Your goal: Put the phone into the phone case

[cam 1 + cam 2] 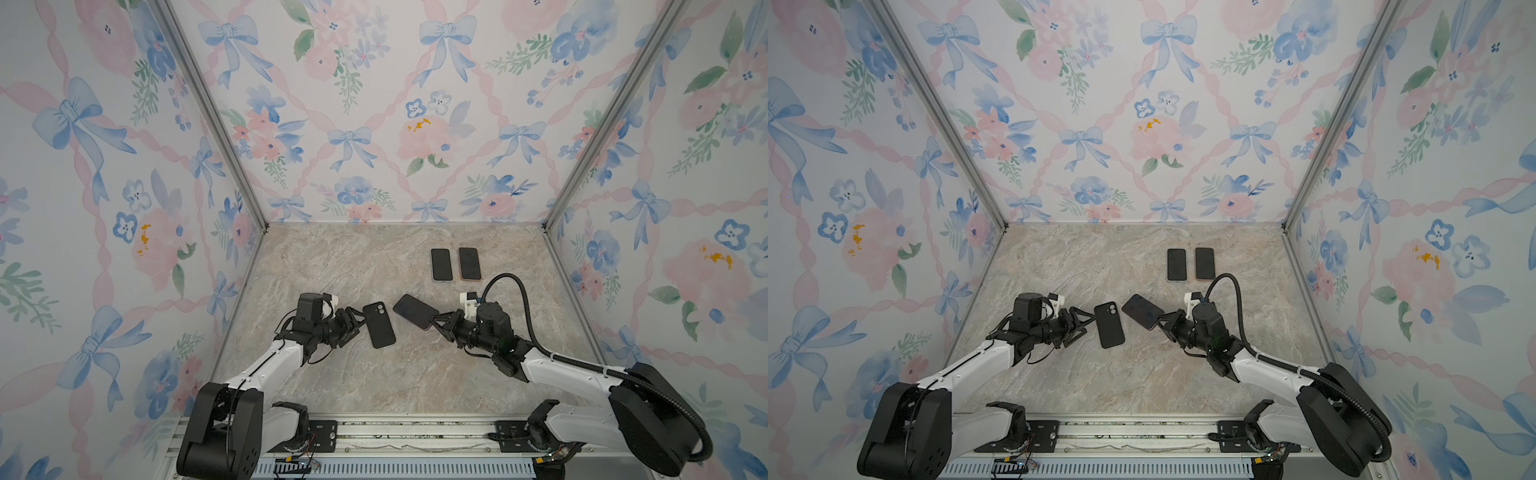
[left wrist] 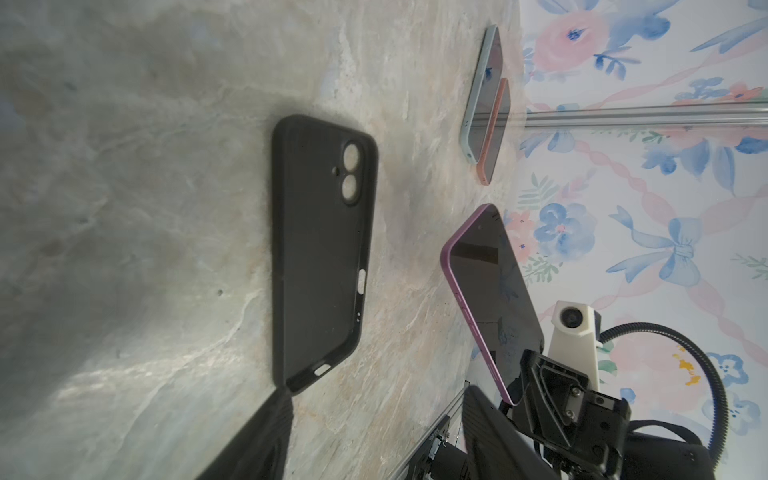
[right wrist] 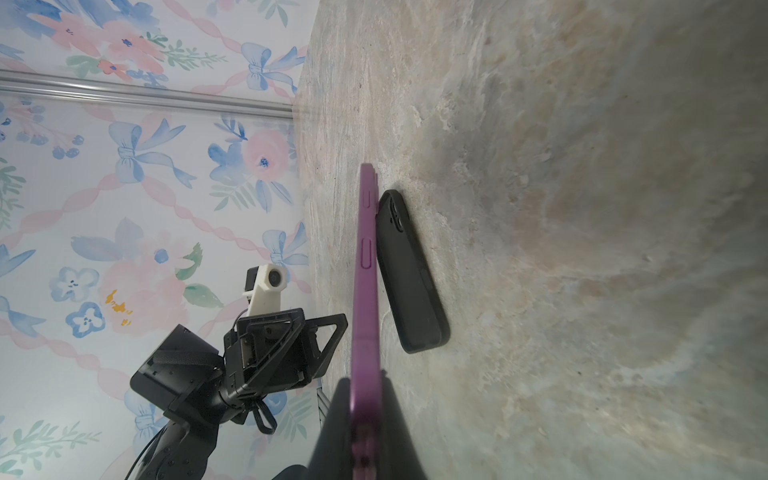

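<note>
The black phone case (image 1: 379,325) (image 1: 1109,325) lies flat on the marble table, camera holes toward the back. My left gripper (image 1: 358,324) (image 1: 1087,323) stands open just left of it, with nothing between its fingers. In the left wrist view the left gripper (image 2: 378,395) is open, and one fingertip (image 2: 282,399) meets the near corner of the case (image 2: 320,249). My right gripper (image 1: 436,320) (image 1: 1160,320) (image 3: 365,386) is shut on one end of the purple-edged phone (image 1: 415,311) (image 1: 1142,311) (image 2: 490,299) (image 3: 365,291). It holds the phone tilted above the table, right of the case (image 3: 411,274).
Two more phones lie side by side at the back right, one pale-edged (image 1: 441,264) (image 1: 1176,264) (image 2: 484,91) and one orange-edged (image 1: 470,264) (image 1: 1205,264) (image 2: 494,133). Floral walls close three sides. A metal rail (image 1: 415,432) runs along the front.
</note>
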`<state>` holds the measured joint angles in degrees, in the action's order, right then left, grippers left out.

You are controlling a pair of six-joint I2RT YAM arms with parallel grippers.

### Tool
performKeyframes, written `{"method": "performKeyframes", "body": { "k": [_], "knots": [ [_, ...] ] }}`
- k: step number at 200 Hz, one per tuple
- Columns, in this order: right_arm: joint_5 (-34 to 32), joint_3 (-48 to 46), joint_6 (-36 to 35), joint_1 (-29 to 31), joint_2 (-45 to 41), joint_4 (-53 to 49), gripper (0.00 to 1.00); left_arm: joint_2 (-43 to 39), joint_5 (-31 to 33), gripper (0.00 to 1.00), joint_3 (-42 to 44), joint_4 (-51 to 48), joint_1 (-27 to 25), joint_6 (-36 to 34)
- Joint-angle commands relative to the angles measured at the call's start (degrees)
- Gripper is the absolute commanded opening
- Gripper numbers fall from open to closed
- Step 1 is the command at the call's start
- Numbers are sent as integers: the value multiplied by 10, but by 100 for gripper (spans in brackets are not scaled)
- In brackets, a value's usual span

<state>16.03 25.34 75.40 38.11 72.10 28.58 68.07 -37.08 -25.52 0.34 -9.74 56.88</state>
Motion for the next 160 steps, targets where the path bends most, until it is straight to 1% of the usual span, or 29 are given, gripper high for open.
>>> {"method": "performKeyframes", "body": {
  "k": [1, 44, 76, 123, 160],
  "knots": [
    [19, 34, -18, 16, 9, 41, 0, 10, 10, 68, 15, -32, 2, -27],
    [13, 58, -44, 17, 5, -14, 0, 10, 10, 71, 38, -26, -1, -22],
    [9, 69, -53, 19, 3, -36, 0, 15, -1, 73, 74, 47, -9, 18],
    [1, 79, -66, 22, -5, -71, 0, 70, -7, 73, 82, 116, -40, 38],
    [-12, 76, -77, 21, -30, -107, 0, 93, 8, 74, 77, 143, -84, 57]
  ]
}}
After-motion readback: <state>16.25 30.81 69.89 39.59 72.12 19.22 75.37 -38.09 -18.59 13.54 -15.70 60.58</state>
